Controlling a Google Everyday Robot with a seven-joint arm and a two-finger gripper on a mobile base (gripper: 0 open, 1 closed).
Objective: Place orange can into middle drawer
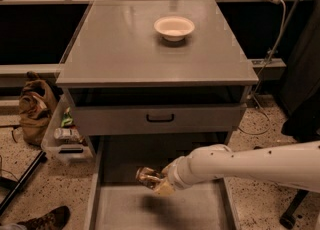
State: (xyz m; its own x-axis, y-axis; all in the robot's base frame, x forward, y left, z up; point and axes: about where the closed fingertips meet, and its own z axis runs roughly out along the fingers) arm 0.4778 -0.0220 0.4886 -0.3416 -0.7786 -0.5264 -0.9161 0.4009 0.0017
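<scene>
The orange can (146,176), shiny orange-gold, hangs on its side above the middle drawer (125,209), a wide grey tray pulled out at the bottom of the view. My gripper (159,184) is at the end of the white arm that reaches in from the right, and it is shut on the can. A dark shadow lies on the drawer floor just under the can. The can is a little above the floor, near the drawer's middle.
A white bowl (174,27) sits on the grey cabinet top (120,49). A closed drawer front with a black handle (160,118) is above the open drawer. A brown bag (35,109) and a plastic bin (62,139) stand at the left; a shoe (45,220) is at the lower left.
</scene>
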